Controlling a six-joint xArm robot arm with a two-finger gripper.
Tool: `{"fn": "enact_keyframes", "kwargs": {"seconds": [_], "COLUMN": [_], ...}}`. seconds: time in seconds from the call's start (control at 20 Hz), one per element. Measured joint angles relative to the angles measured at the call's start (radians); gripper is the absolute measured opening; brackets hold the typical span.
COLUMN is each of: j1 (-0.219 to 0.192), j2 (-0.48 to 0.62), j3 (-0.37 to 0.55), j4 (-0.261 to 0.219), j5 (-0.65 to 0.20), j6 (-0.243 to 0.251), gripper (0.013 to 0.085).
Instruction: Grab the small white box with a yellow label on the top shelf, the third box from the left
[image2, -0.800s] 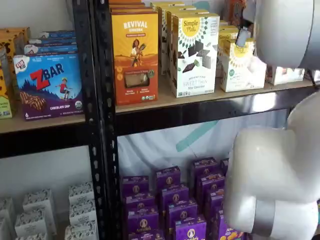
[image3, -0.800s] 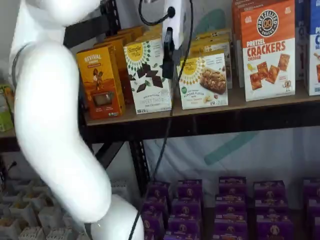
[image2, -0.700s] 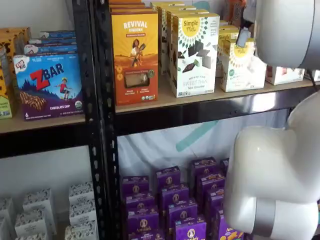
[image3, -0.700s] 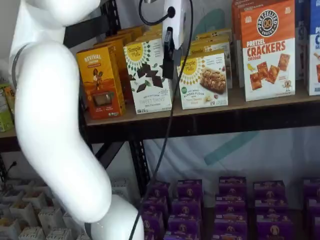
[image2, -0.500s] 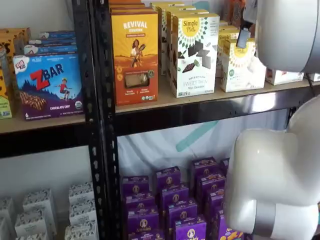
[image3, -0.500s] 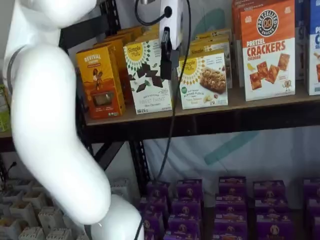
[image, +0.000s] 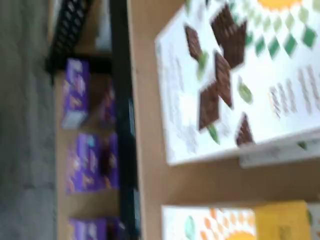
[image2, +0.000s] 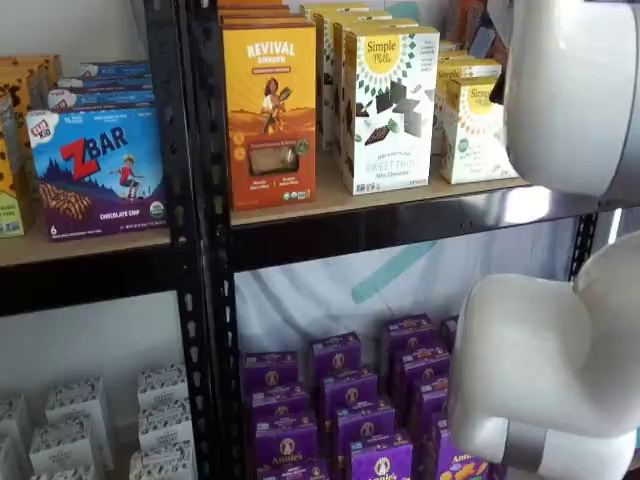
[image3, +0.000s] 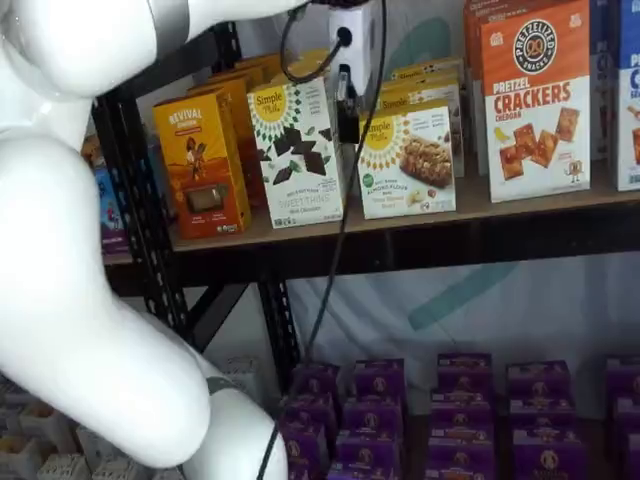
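small white box (image3: 407, 160) is a short matte carton with a yellow sun logo, standing on the top shelf (image3: 520, 196), a tan wood board with a glossy black beam, just beside the taller chocolate-squares box (image3: 297, 150). gripper (image3: 346, 85) shows only as a dark finger above their gap; can't tell if open. wrist view blurred.

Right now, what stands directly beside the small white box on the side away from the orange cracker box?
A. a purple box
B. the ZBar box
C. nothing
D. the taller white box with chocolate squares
D: in a shelf view the small white box stands on the top shelf next to the taller white box printed with chocolate squares.
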Motion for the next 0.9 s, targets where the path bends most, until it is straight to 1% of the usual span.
{"fn": "enact_keyframes", "kwargs": {"seconds": [0.15, 0.3, 0.45, 0.65, 0.8, 0.9], "j1": [0.030, 0.064, 0.092, 0.119, 0.134, 0.137], "j2": [0.011, 0.058, 0.110, 0.186, 0.249, 0.280], "j3": [0.010, -0.021, -0.055, -0.110, -0.173, -0.206], "j4": [-0.060, -0.125, -0.170, -0.204, -0.243, -0.253], "j5": [-0.083, -0.105, -0.106, -0.079, -0.017, 0.015], "j6": [-0.009, 0.007, 0.028, 0.056, 0.075, 0.082], "gripper": [0.0850, 0.0850, 0.0850, 0.0850, 0.0850, 0.0850]}}
